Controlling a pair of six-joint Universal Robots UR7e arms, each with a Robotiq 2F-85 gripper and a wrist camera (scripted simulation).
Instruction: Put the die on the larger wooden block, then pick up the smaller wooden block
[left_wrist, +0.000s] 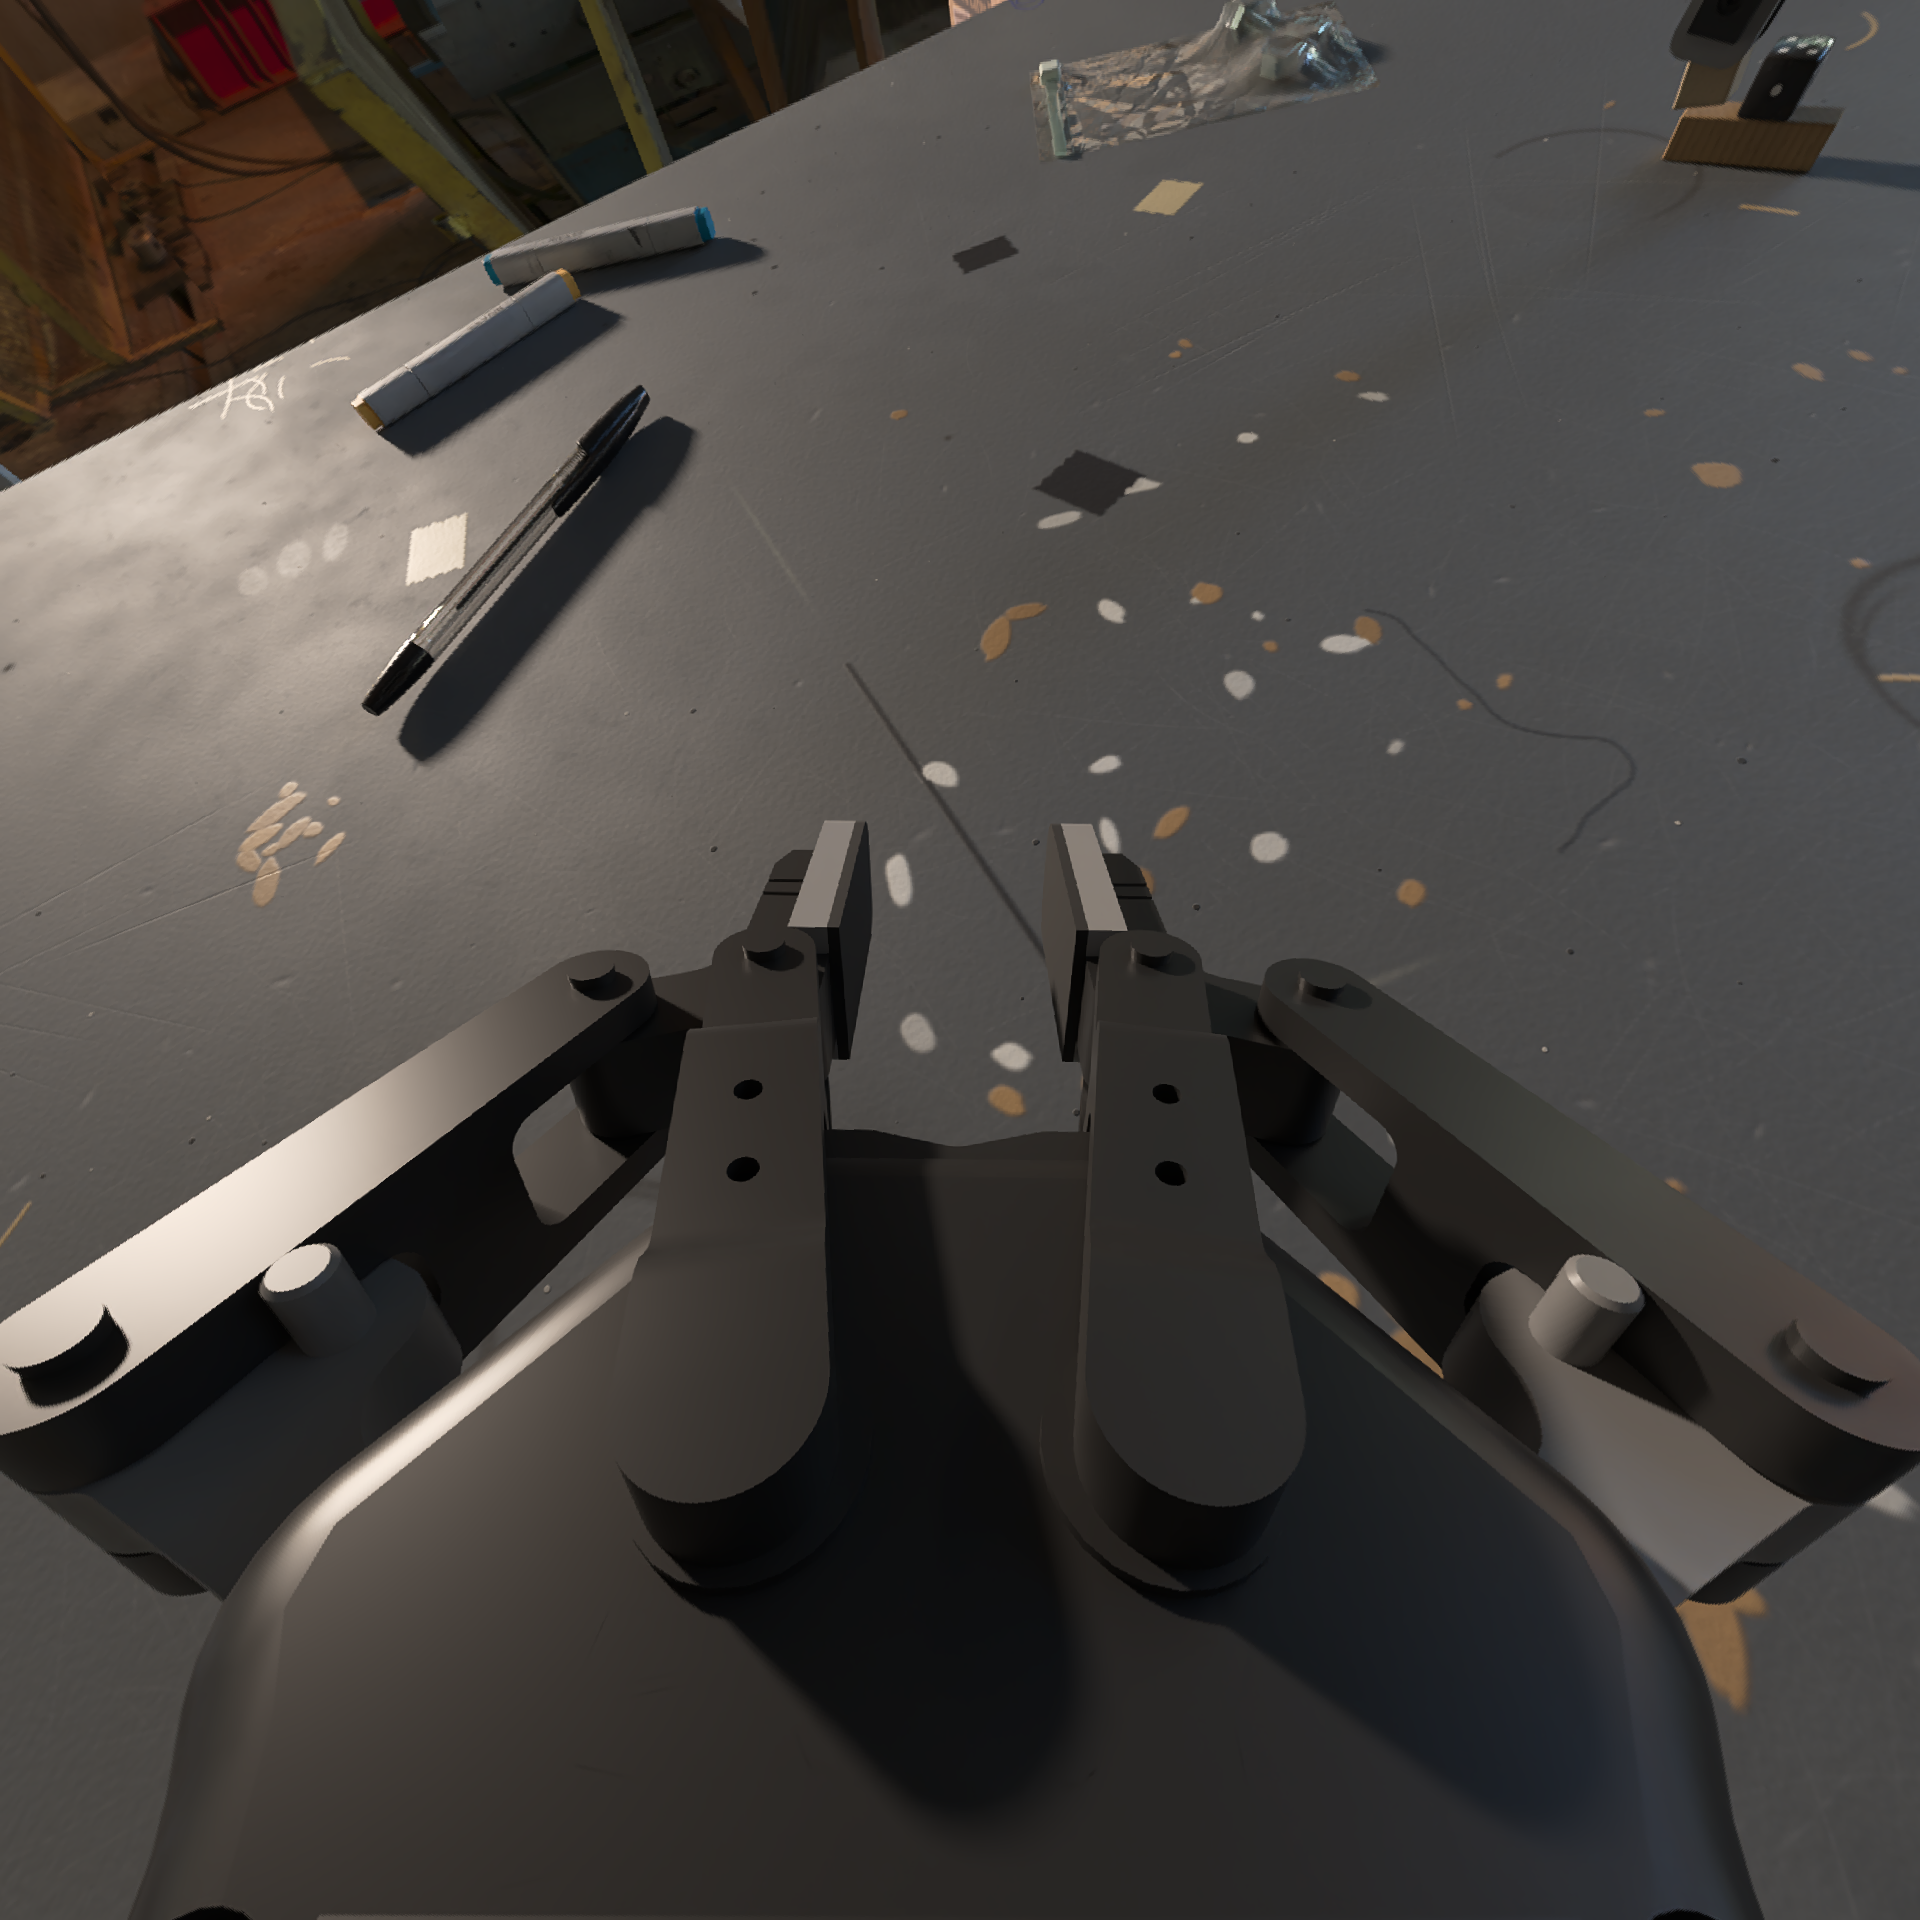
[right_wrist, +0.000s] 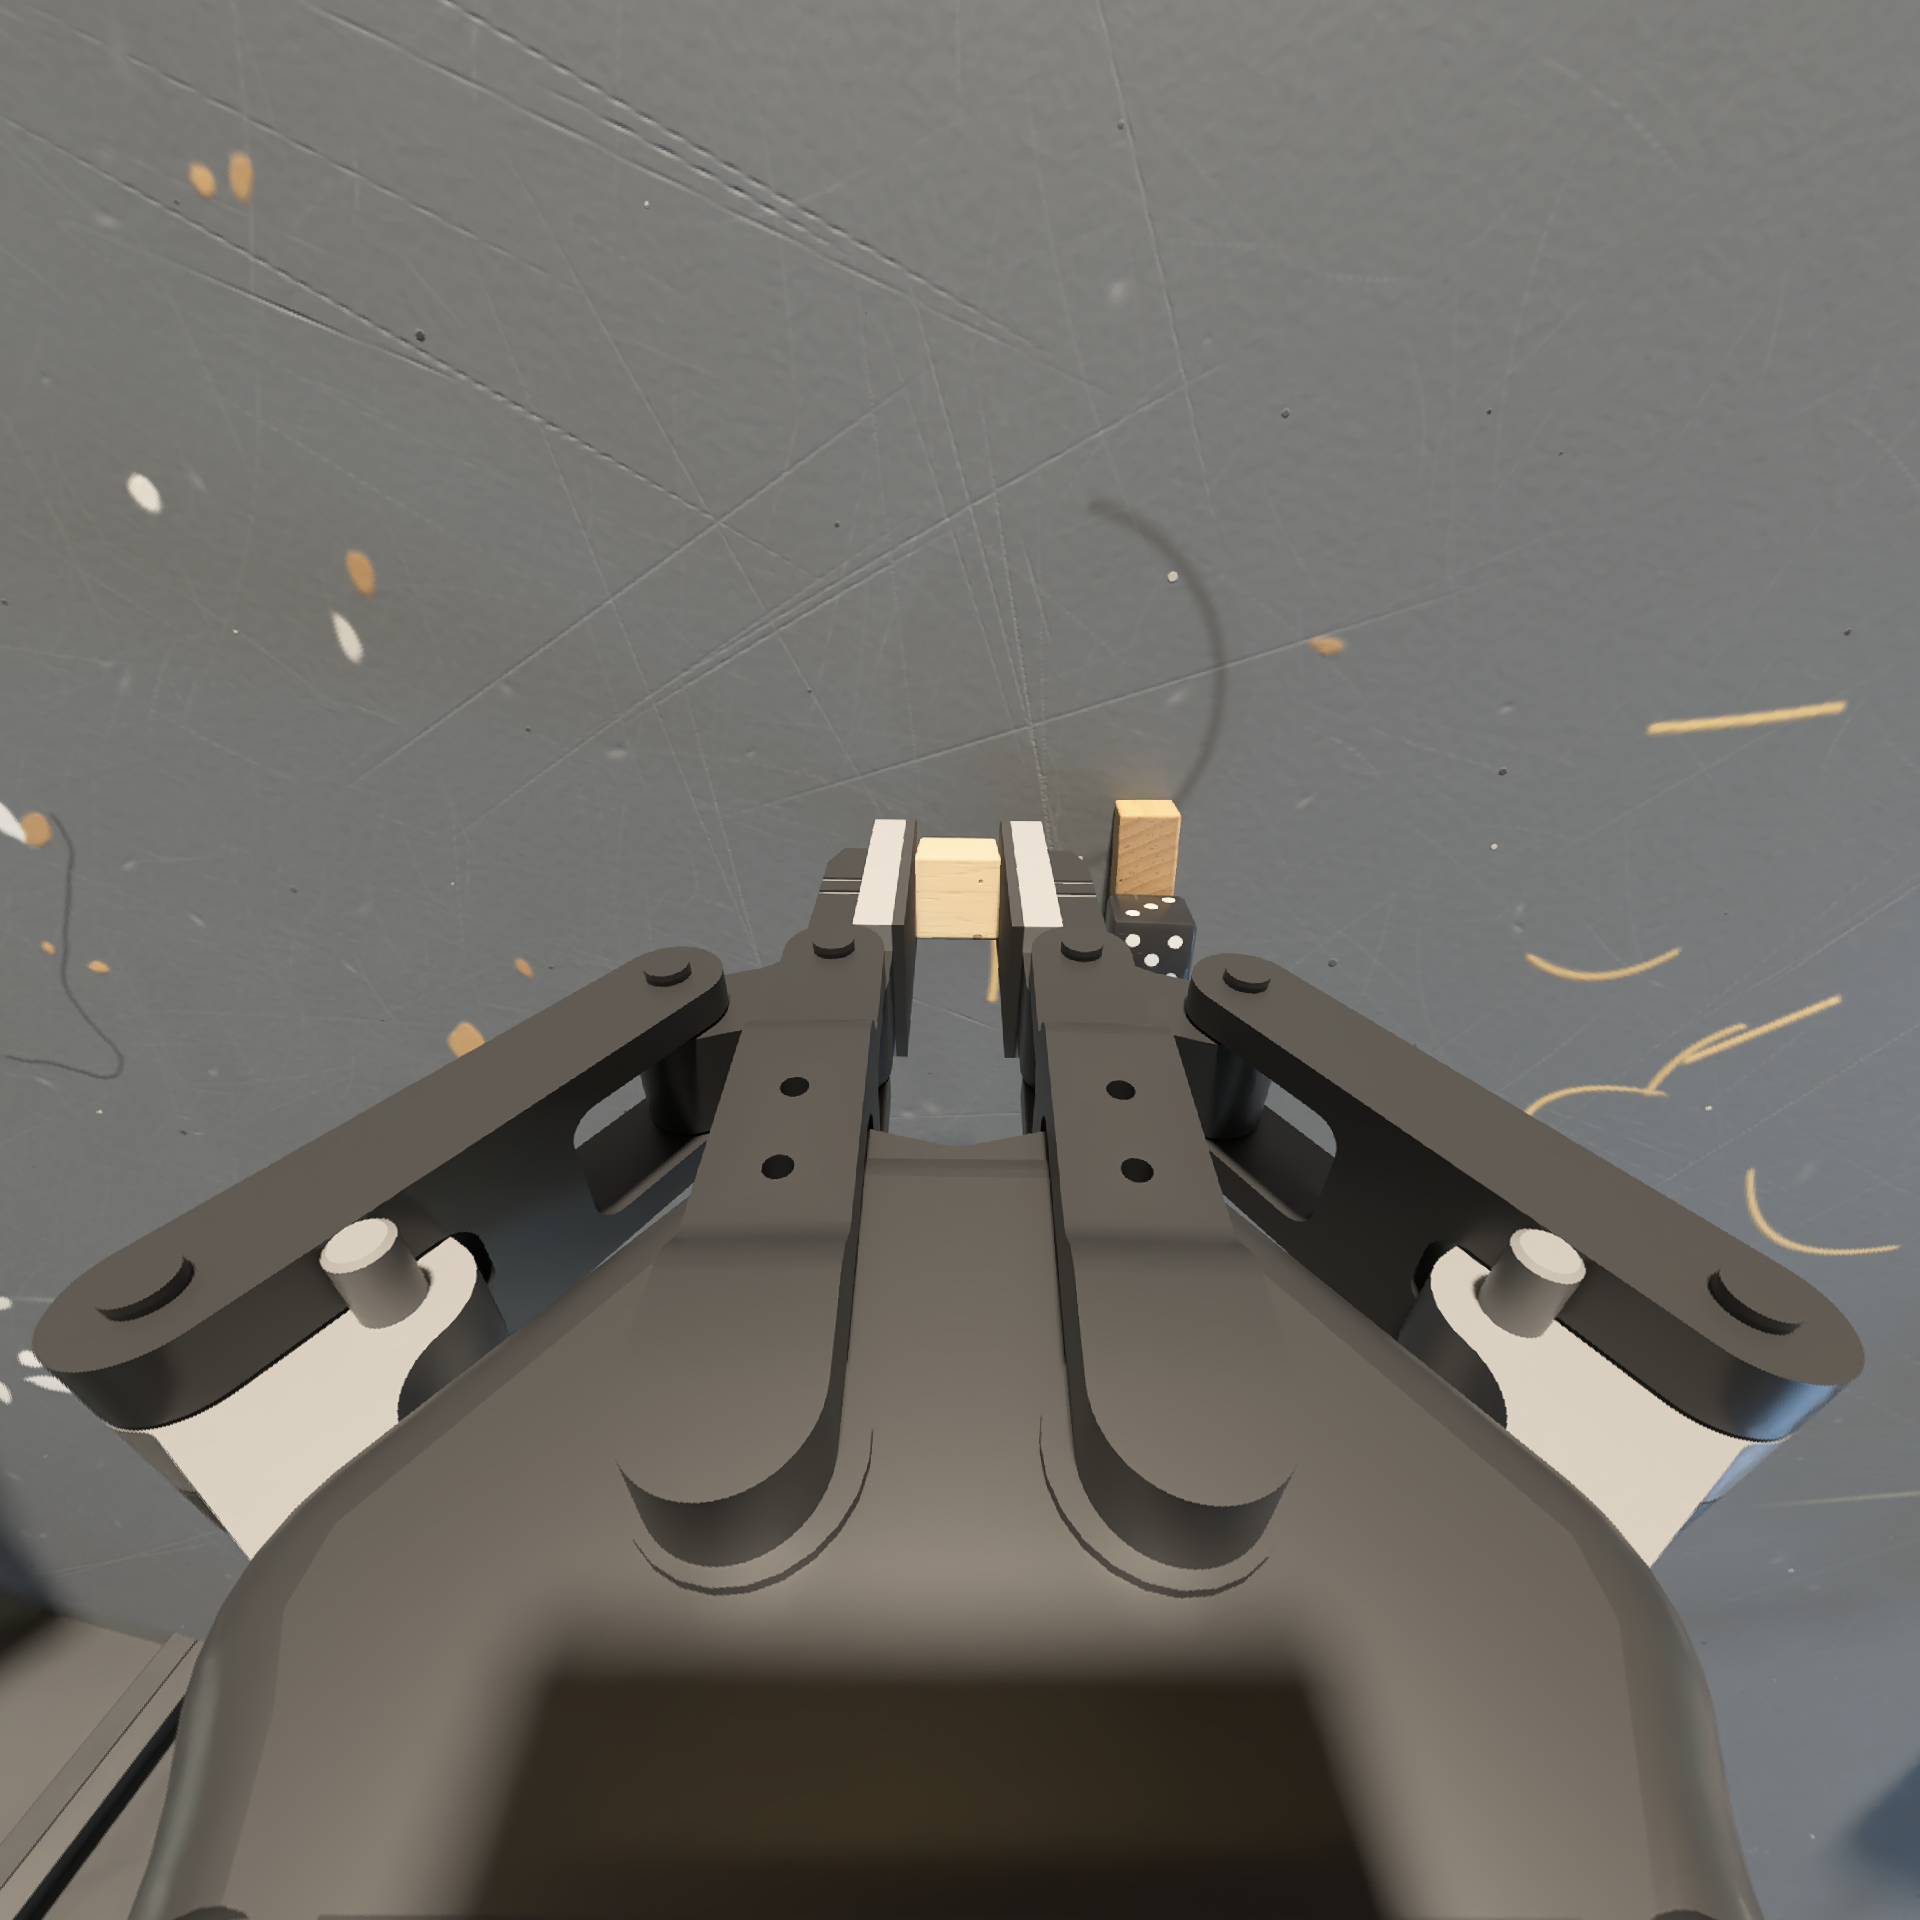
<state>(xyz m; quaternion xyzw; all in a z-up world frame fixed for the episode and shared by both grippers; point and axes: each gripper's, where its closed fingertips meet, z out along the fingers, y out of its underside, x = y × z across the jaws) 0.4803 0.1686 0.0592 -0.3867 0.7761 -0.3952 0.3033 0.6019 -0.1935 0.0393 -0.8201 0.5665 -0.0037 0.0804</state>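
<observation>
My right gripper (right_wrist: 956, 862) is shut on the smaller pale wooden block (right_wrist: 956, 899) and holds it above the grey table. Just to its right the black die (right_wrist: 1151, 930) sits on the larger wooden block (right_wrist: 1146, 847). In the left wrist view, far at the top right, the die (left_wrist: 1782, 78) rests on the larger block (left_wrist: 1751, 140), and the right gripper (left_wrist: 1714, 36) holds the smaller block (left_wrist: 1699, 85) clear of the table beside it. My left gripper (left_wrist: 956, 883) is open and empty, low over the table.
Two white markers (left_wrist: 468, 348) (left_wrist: 603, 244) and a black pen (left_wrist: 509, 545) lie to the left of my left gripper, near the table's far left edge (left_wrist: 312, 353). A crumpled clear plastic bag (left_wrist: 1195, 83) lies at the far side.
</observation>
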